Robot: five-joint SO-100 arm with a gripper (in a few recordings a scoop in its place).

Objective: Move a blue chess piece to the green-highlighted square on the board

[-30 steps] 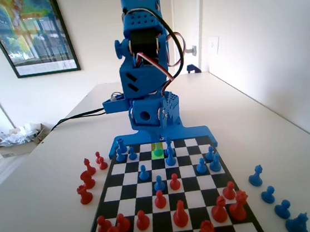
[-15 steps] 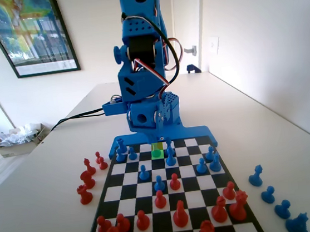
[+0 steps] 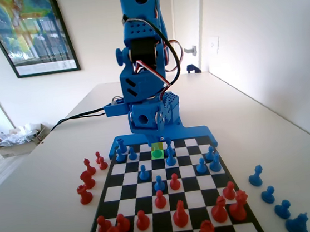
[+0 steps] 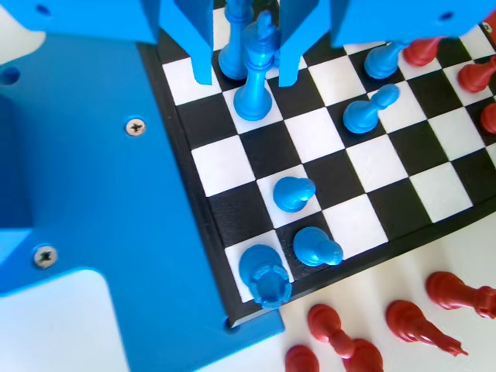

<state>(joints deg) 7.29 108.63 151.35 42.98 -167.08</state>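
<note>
The tall blue chess piece (image 4: pixel 255 71) stands upright on a white square of the board (image 4: pixel 387 205), in the second row from the blue edge. My gripper (image 4: pixel 246 77) is open. Its two jaws hang either side of the piece, with a small gap on each side. Another blue piece (image 4: pixel 233 54) stands just behind it. In the fixed view my gripper (image 3: pixel 159 139) is low over the far rows. The green-highlighted square (image 3: pixel 157 152) lies right below it, and the piece there is mostly hidden by the arm.
Two blue pawns (image 4: pixel 295 192) and a blue rook (image 4: pixel 267 283) stand near the board's corner. More blue pieces (image 3: pixel 170 158) crowd the far rows. Red pieces (image 3: pixel 86 180) lie off the board's left side, captured blue ones (image 3: pixel 269 193) off its right.
The arm's upper joints have shifted a little and the gripper has sunk slightly. No piece on the board has moved.
</note>
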